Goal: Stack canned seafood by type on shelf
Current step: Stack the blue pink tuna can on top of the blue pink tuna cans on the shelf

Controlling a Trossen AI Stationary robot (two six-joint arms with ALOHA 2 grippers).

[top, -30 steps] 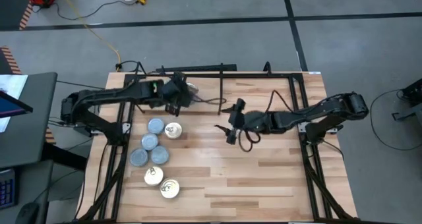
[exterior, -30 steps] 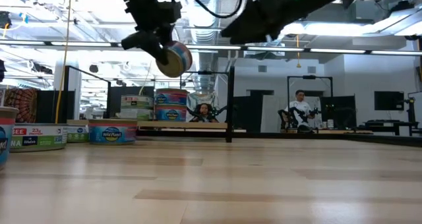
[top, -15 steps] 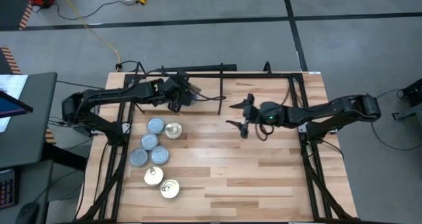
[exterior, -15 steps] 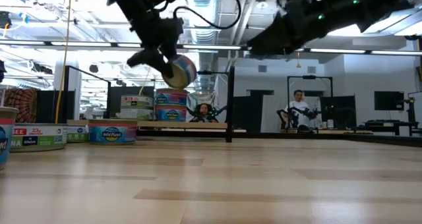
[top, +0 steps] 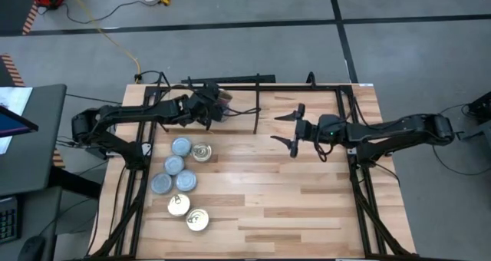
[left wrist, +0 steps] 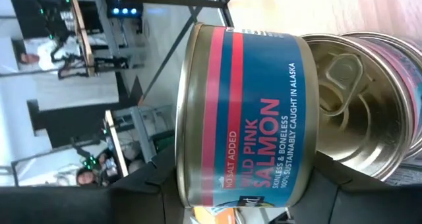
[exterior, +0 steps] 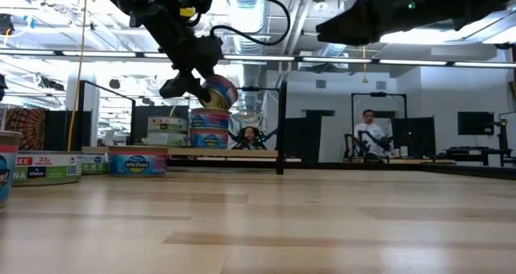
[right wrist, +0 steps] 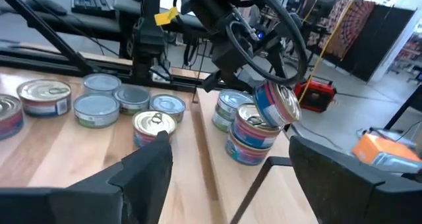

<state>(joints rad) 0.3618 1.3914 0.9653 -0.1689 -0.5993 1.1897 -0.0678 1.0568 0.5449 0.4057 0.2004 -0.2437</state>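
Observation:
My left gripper (top: 215, 106) is over the shelf (top: 245, 85) at the table's far left, shut on a blue-and-red salmon tin (left wrist: 244, 112). The tin (exterior: 216, 91) hangs tilted just above a two-tin stack (exterior: 208, 129); a second stack (exterior: 167, 130) stands beside it. Several more tins (top: 180, 180), some grey-topped and some gold-topped, sit flat on the tabletop. My right gripper (top: 290, 128) is open in the air right of the divider rod (top: 257, 111) and holds nothing. My left gripper pinches the salmon tin between its two fingers (left wrist: 151, 184), one at each flat end, with the labelled side wall (left wrist: 264, 128) facing the wrist camera. It comes slanting down from the table's left. The tin (right wrist: 277, 104) is tilted; whether it touches the stack's top tin (right wrist: 254, 118), I cannot tell.
The shelf's black frame and upright divider rod (exterior: 280, 129) stand close to the stacks. The loose tins cluster on the table's left half (right wrist: 99, 105). Bare wood (top: 307, 199) spreads over the middle and right. People sit in the room beyond the table (exterior: 367, 137).
My left gripper has carried the tin down and toward the far edge, from well above the shelf to just over the two-tin stack, still tilted. My right gripper has risen and drawn back toward the table's right, staying open.

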